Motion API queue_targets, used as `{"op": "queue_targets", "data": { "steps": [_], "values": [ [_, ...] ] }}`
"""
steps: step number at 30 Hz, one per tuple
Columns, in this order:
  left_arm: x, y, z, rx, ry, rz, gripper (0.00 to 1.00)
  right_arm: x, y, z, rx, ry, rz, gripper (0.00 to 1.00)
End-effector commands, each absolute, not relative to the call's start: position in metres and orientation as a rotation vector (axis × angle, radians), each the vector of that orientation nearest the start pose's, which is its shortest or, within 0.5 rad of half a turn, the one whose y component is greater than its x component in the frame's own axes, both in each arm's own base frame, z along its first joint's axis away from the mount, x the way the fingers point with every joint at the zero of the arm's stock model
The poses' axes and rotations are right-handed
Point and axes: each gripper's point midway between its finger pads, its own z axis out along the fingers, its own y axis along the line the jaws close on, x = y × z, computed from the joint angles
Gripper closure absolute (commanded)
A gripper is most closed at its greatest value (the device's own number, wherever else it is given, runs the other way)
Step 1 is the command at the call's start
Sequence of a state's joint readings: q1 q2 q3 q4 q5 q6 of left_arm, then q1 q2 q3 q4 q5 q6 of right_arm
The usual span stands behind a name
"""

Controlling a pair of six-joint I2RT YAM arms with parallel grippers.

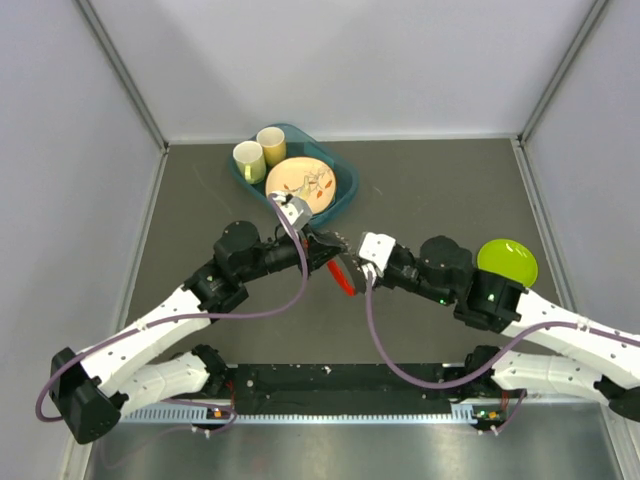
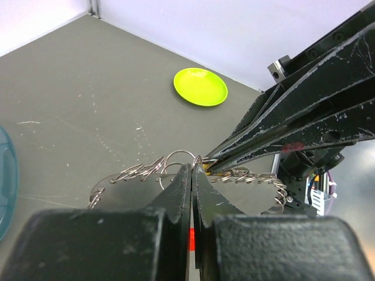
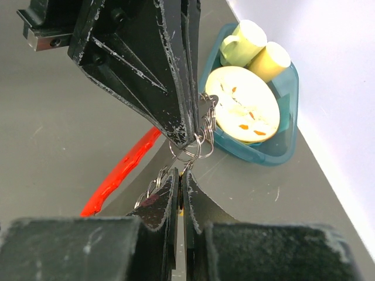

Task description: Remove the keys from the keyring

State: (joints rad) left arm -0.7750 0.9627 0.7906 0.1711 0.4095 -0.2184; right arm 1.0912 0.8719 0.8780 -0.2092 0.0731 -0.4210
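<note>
Left fingers [image 2: 176, 198] and right fingers [image 3: 167, 198] clamp shut on keyring [image 2: 179, 156]; tray [image 3: 283, 145] holds cups [image 3: 246, 38], plate [image 3: 240, 111].

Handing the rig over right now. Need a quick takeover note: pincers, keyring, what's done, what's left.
Left pincer: shut on the keyring, mid-table between the arms.
Right pincer: shut, tips at the same ring cluster; what it pinches is unclear.
Red clip trails from the rings.
Done: both arms are on the ring; no key seen off it.
Left: work every key off.
</note>
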Motion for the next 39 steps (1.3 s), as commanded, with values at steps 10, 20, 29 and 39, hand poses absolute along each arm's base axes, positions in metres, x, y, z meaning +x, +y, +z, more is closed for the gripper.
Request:
{"op": "queue_targets", "data": {
  "steps": [10, 20, 29, 39],
  "values": [
    [0.223, -0.27, 0.357, 0.503, 1.34, -0.993, 1.0, 0.162, 0.29, 0.256, -1.47, 1.403, 0.414, 1.0],
    [0.224, -0.264, 0.359, 0.41, 1.356, -1.053, 1.0, 0.162, 0.293, 0.249, -1.548, 1.419, 0.389, 1.0],
    [0.225, -0.262, 0.351, 0.347, 1.377, -1.089, 1.0, 0.171, 0.294, 0.253, -1.618, 1.325, 0.285, 1.0],
    [0.226, -0.265, 0.345, 0.361, 1.378, -1.087, 1.0, 0.179, 0.292, 0.259, -1.766, 1.12, 0.089, 1.0]
  ]
}}
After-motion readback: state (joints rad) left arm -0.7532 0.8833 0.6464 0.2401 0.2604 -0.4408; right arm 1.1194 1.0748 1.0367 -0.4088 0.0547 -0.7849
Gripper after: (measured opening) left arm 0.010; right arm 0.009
